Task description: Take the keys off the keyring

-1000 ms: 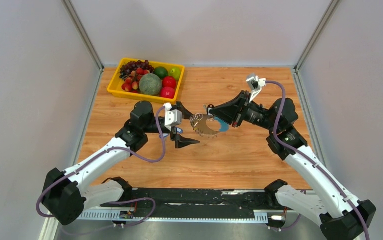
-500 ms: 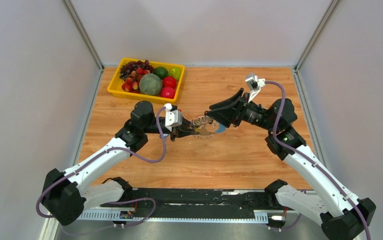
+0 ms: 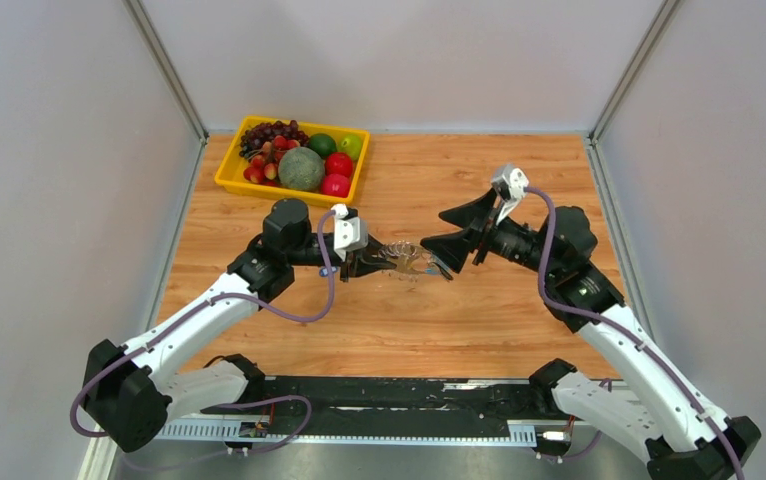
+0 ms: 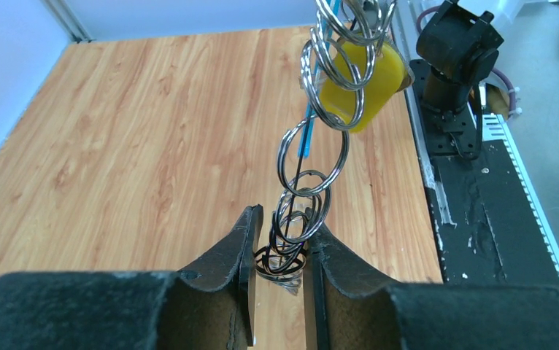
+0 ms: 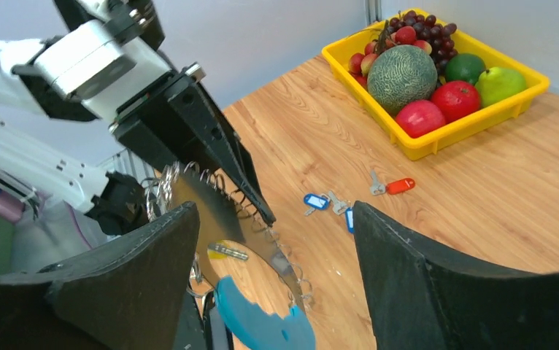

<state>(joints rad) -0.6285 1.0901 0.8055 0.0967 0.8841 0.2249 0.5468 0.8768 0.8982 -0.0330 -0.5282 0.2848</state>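
1. The left hand [image 4: 284, 235] clamps its fingers on the keyring [image 3: 407, 258], holding it above the counter [image 3: 479, 310], right of the yellow fruit tray [image 3: 227, 182].
2. The right hand [image 3: 433, 227], farther right of the tray, gapes wide and grips nothing.

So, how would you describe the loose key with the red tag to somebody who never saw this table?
Find the yellow fruit tray on the wooden table. On the wood close to it lie a few small tagged keys. The red-tagged key is the one nearest the tray; the other tags are blue.
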